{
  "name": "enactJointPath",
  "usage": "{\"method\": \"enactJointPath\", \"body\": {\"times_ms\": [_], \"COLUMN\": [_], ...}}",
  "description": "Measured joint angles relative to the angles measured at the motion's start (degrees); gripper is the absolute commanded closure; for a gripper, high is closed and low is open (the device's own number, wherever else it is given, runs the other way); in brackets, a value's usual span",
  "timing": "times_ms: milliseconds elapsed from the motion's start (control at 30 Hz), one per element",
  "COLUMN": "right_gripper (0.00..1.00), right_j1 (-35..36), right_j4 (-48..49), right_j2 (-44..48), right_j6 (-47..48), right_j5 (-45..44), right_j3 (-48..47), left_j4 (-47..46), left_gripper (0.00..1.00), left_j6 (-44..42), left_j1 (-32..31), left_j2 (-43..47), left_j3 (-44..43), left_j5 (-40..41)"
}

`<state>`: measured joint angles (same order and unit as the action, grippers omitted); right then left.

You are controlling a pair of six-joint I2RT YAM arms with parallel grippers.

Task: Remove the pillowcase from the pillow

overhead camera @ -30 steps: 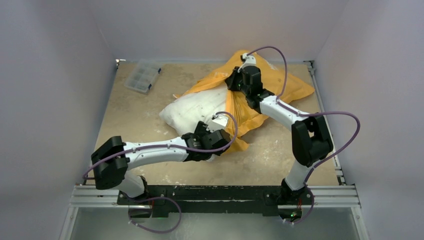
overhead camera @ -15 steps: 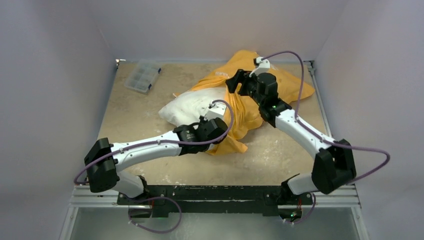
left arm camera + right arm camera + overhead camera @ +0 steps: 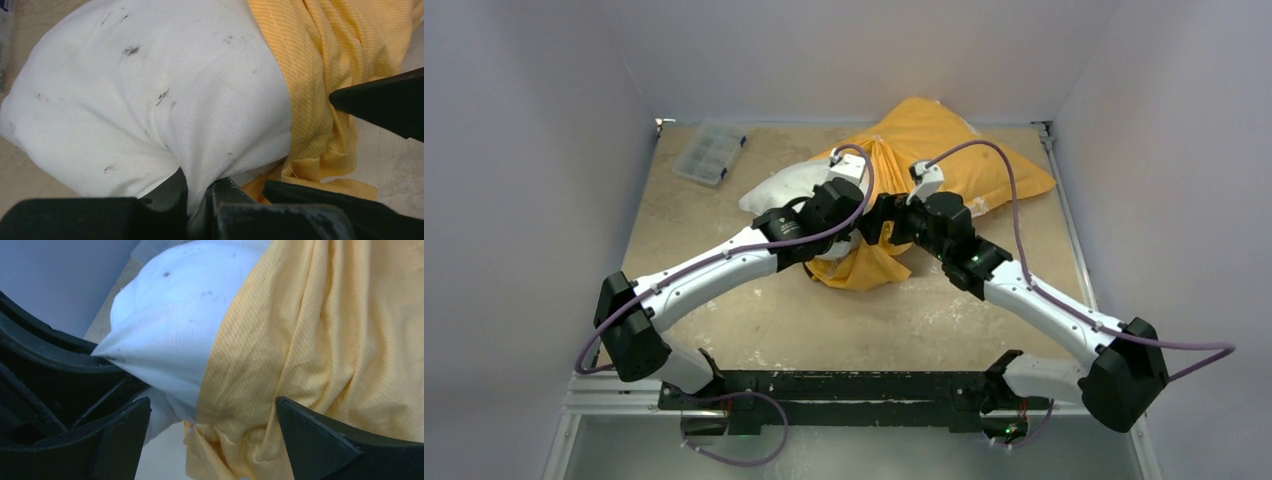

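The white pillow point(image 3: 776, 191) point(image 3: 150, 90) lies at the table's back middle, its right part still inside the orange-yellow pillowcase point(image 3: 944, 140) point(image 3: 320, 325). My left gripper point(image 3: 200, 197) is shut on a pinch of the pillow's white cloth at its near corner, right beside the pillowcase's open hem point(image 3: 305, 165). Close on its right, my right gripper point(image 3: 212, 405) point(image 3: 881, 226) is open, and its black fingers point(image 3: 320, 440) stand on either side of the bunched hem without closing on it. Both of those right fingers point(image 3: 385, 102) show in the left wrist view.
A clear plastic compartment box point(image 3: 709, 152) sits at the back left of the tan table point(image 3: 754, 330). Grey walls close in the left, back and right sides. The two wrists are almost touching over the pillow's near edge.
My left gripper shut on the pillow's corner and carried it back and up. My right gripper let go at the far top of the pillowcase, opened, and came down beside the left one.
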<state>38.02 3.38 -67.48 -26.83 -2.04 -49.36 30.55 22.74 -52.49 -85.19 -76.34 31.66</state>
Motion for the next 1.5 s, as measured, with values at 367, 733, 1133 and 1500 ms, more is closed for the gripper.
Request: {"method": "enactJointPath", "body": {"times_ms": [367,733,1133,1500], "right_gripper": [0.36,0.93,1.00,0.56], "right_j1": [1.5,-9.1,-32.0,-38.8], "right_j4": [-1.9,-1.6,-1.2,-1.9], "right_j2": [-6.7,-6.7,0.3,4.2], "right_j6": [-8.5,-11.5,-11.2,-4.8], "right_j5": [-6.9,-9.6,-0.5,7.7], "right_j3": [0.5,1.0,1.1,1.0], "left_j4": [3.4,7.5,12.0,7.9], "left_gripper": [1.00,1.00,1.00,0.27], "left_j6": [-1.3,-2.7,0.8,6.8], "left_j1": [0.6,5.6,6.6,7.1], "left_j2": [1.2,13.5,28.8,39.5], "left_j3": [-1.8,-1.8,3.8,20.1], "left_j5": [-2.0,1.3,1.3,-22.6]}}
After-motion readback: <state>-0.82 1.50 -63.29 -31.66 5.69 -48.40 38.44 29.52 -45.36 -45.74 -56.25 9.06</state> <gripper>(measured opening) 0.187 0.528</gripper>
